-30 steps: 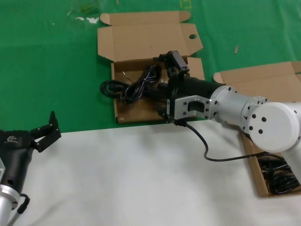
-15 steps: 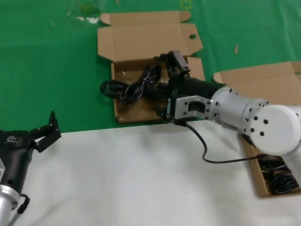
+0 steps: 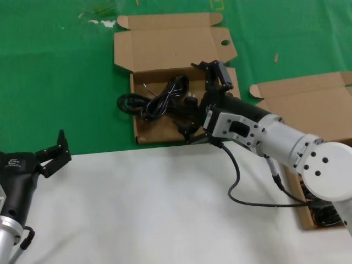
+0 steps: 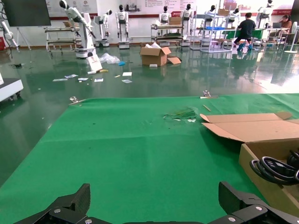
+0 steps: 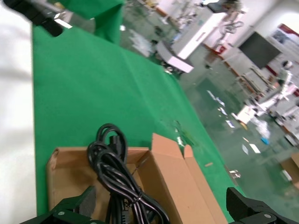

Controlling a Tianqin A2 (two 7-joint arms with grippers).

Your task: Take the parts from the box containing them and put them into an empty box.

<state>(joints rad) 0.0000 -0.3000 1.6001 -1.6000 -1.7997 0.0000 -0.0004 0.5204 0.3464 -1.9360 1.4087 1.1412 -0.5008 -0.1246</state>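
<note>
Glossy coiled cord (image 3: 159, 102), matte cardboard box (image 3: 144, 133)

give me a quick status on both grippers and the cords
Right gripper open, empty, over the holed brown cardboard box. Left gripper open, parked over the green mat's near edge. One black coiled power cord in that box, a loop hanging over its wall. Nothing in the way.
</note>
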